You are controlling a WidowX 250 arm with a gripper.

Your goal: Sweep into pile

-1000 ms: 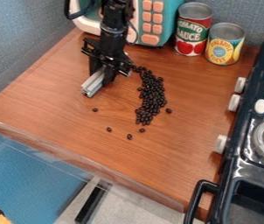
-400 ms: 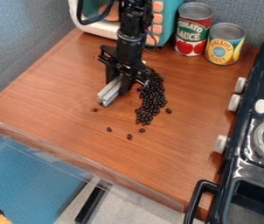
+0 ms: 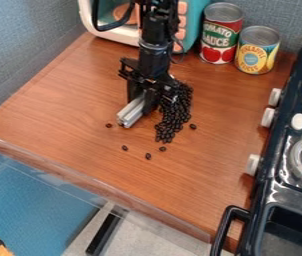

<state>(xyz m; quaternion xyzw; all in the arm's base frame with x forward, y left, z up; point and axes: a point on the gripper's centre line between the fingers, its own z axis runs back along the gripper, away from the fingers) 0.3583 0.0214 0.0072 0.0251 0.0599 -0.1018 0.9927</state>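
Note:
The black gripper (image 3: pixel 142 99) is low over the wooden counter, left of the middle, shut on a pale grey bar (image 3: pixel 131 113). The bar points down and to the left, its far end close to the counter. Dark beans (image 3: pixel 171 119) form a long, narrow heap just right of the gripper, and the gripper hides part of the heap's upper left side. Several loose beans lie apart: one left of the bar (image 3: pixel 109 125), others below it (image 3: pixel 125 148) (image 3: pixel 148 156), and one right of the heap (image 3: pixel 193 126).
Two cans, one red (image 3: pixel 221 34) and one yellow (image 3: pixel 256 50), stand at the back beside a teal toy microwave (image 3: pixel 192 25). A black toy stove (image 3: pixel 274 165) with white knobs borders the right side. A clear strip runs along the counter's front edge (image 3: pixel 100 186).
The gripper and the bar have moved right and slightly down, up against the heap. The heap's upper beans have shifted a little to the right.

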